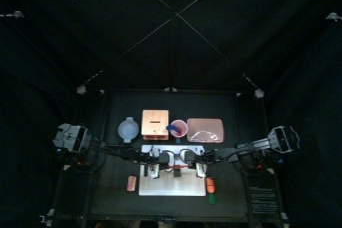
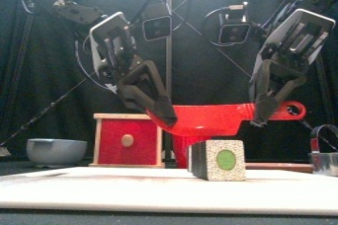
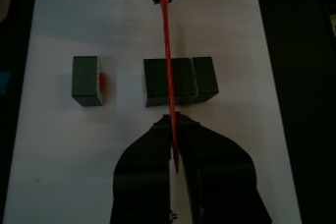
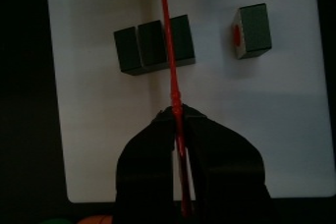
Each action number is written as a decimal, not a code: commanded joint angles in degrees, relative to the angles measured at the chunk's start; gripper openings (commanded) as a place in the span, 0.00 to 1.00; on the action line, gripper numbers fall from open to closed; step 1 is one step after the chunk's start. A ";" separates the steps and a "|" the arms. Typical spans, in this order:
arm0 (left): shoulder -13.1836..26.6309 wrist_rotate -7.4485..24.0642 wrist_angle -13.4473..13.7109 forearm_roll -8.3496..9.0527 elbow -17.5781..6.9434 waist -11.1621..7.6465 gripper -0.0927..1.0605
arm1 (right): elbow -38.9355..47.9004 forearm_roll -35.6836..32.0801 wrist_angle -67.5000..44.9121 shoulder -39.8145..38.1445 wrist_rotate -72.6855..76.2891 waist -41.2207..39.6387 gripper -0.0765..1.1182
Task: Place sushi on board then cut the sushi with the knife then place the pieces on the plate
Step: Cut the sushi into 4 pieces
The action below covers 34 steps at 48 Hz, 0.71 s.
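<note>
I hold the red plastic toy knife (image 2: 218,120) pinched at both ends, left fingers (image 3: 144,169) and right fingers (image 4: 144,169), blade running 9 to 3 o'clock, handle at 3. The dark green toy sushi roll (image 3: 182,81) lies mid white cutting board (image 3: 73,12), axis 12 to 6. I should press both ends down evenly on the seam.

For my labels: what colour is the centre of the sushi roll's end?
Green, ringed pale and speckled, on the sushi roll; best in front view.
</note>
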 commanded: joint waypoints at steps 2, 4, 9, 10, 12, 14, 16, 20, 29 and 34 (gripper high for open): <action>0.00 0.09 0.26 -0.62 -0.79 -1.14 0.43 | -0.26 0.44 0.18 -0.70 0.18 0.26 0.38; 0.18 0.09 0.18 -0.70 -0.79 -1.14 0.43 | -0.26 0.44 0.18 -0.62 0.18 0.26 0.38; 0.53 0.09 0.18 -0.70 -0.79 -1.14 0.43 | -0.26 0.26 0.18 -0.26 0.18 0.18 0.38; 0.53 0.09 0.18 -0.70 -0.79 -1.14 0.43 | -0.18 0.26 0.18 -0.26 0.09 0.18 0.38; 0.62 0.09 0.18 -0.62 -0.79 -1.14 0.43 | -0.26 0.18 0.09 -0.09 0.09 0.18 0.38; 0.70 0.09 0.18 -0.70 -0.79 -1.14 0.43 | -0.18 0.09 0.09 0.09 0.09 0.09 0.38; 0.79 0.09 0.18 -0.62 -0.79 -1.14 0.43 | -0.18 -0.09 0.18 0.18 0.09 0.00 0.38; 1.14 0.09 0.18 -0.70 -0.79 -1.14 0.43 | -0.26 -0.09 0.09 0.62 0.00 -0.18 0.38; 1.32 0.09 0.18 -0.70 -0.79 -1.14 0.43 | -0.26 -0.09 0.09 1.41 0.00 -0.18 0.37; 2.02 0.09 0.18 -0.62 -0.62 -1.14 0.43 | -0.18 -0.09 0.09 2.02 0.00 -0.18 0.37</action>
